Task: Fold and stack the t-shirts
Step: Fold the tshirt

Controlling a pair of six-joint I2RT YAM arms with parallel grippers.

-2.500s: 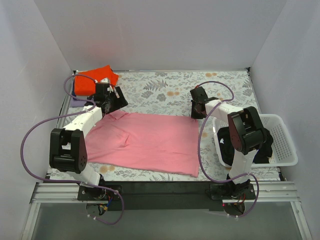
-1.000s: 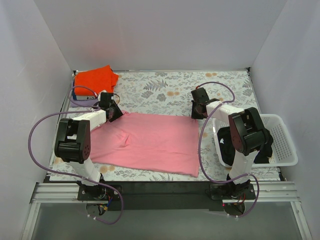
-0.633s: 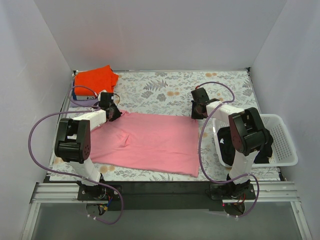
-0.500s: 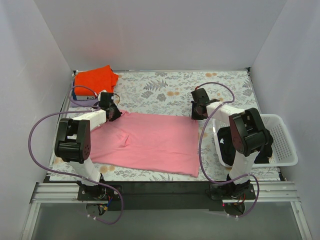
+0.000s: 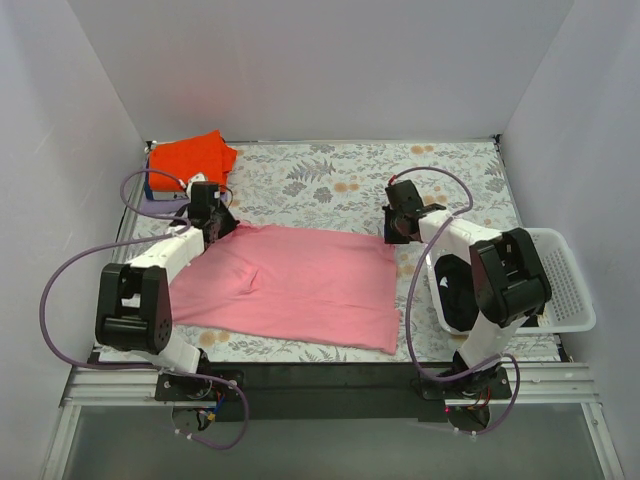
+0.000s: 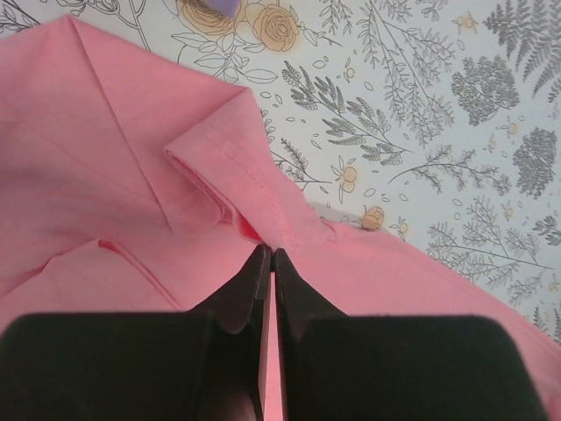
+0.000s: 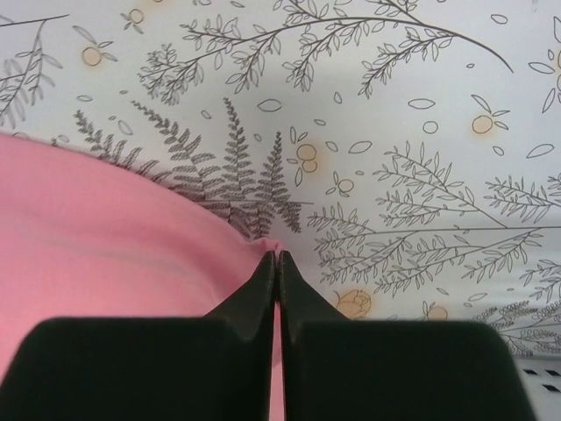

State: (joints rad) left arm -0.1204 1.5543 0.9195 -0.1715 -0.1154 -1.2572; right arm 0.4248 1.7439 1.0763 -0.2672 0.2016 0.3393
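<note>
A light pink t-shirt [image 5: 295,280] lies spread on the floral table cover. My left gripper [image 5: 222,226] is shut on its far left corner, beside the folded sleeve hem [image 6: 223,171]; in the left wrist view the black fingers [image 6: 298,303] pinch pink cloth at the left gripper's tips [image 6: 269,254]. My right gripper [image 5: 392,232] is shut on the shirt's far right corner, and the right wrist view shows a small peak of pink cloth [image 7: 131,228] caught at the right gripper's tips [image 7: 273,256]. A folded orange-red t-shirt [image 5: 190,155] rests at the far left corner.
A white mesh basket [image 5: 560,275] stands at the right edge, beside the right arm's base. A small purple item [image 5: 155,200] lies under the orange shirt's near edge. White walls close the table on three sides.
The left gripper has shut on the pink shirt's far left corner and pulled slightly back and left. The right gripper, still shut on its corner, has shifted a little to the right and up.
</note>
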